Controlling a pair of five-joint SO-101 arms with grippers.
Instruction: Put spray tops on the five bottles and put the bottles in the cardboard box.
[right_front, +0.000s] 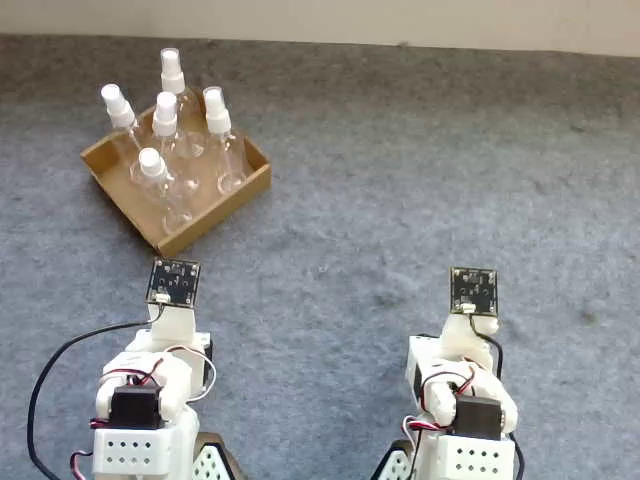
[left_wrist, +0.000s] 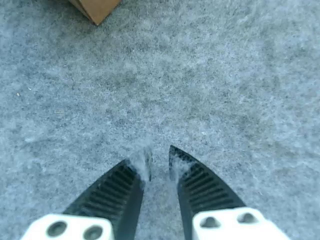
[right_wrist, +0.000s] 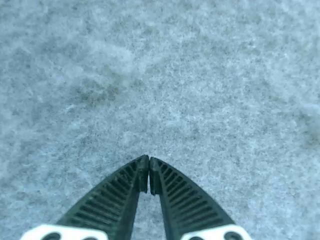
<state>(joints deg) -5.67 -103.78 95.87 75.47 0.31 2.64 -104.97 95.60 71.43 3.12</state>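
Five clear bottles (right_front: 172, 195) upright inside the cardboard box (right_front: 216, 214), each capped with a white spray top (right_front: 152, 164). Crowded together within the box walls, four toward the far side and one nearer the front corner; whether touching one another, hard to tell. Box itself flat on the grey, felt-like counter (right_front: 400, 180), turned so that one corner points toward the arms.

Left arm (right_front: 150, 400) folded back just short of that near corner of the box, wrist camera board (right_front: 175, 282) close to the corner but apart from it. Left gripper (left_wrist: 159, 159) low over bare counter, tips slightly spread with a narrow strip of grey showing between them, pinching nothing. A small piece of the box corner (left_wrist: 95, 9) beyond the tips, well apart from them.

Right arm (right_front: 462, 400) folded back well to the right of the box. Right gripper (right_wrist: 149, 172) pressed together, ribbed black fingers (right_wrist: 182, 200) meeting at the tips, nothing between them, only grey counter underneath and ahead.
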